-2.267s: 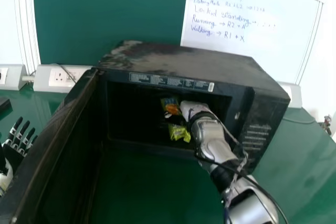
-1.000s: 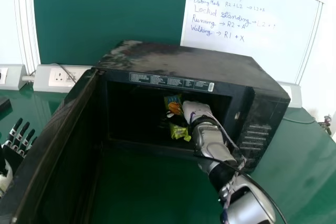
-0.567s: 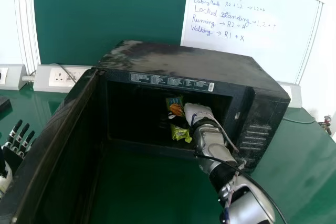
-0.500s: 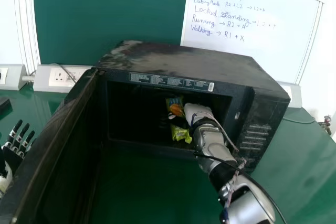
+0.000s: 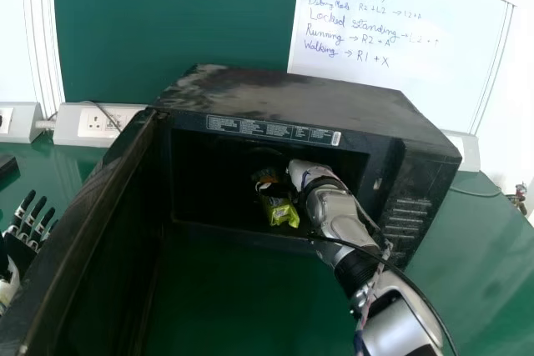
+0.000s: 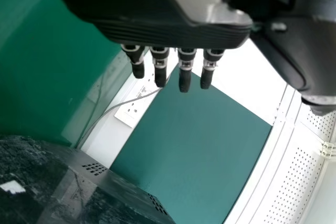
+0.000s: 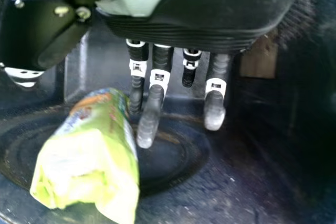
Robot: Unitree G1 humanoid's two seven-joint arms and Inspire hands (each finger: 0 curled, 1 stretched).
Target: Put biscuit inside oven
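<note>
The black oven (image 5: 284,97) stands on the green table with its door (image 5: 83,231) swung wide at the left. My right hand (image 5: 300,174) is inside the cavity, at its right part. Left of it and a bit lower, the green biscuit packet (image 5: 279,208) lies on the oven floor. In the right wrist view my right hand (image 7: 152,111) has its fingers extended, and the packet (image 7: 89,156) rests beside them on the round plate, not gripped. My left hand (image 5: 32,224) is idle beyond the door's left side, fingers straight; the left wrist view shows it too (image 6: 185,69).
Socket strips (image 5: 100,122) run along the wall behind the oven. A whiteboard (image 5: 400,31) with writing leans at the back right. A dark object (image 5: 7,166) lies at the table's left edge. A cable hangs along my right forearm.
The packet has come down and turned from upright beside my hand to lying on the oven floor. My right hand has shifted slightly left and away from it. The left hand has stayed still.
</note>
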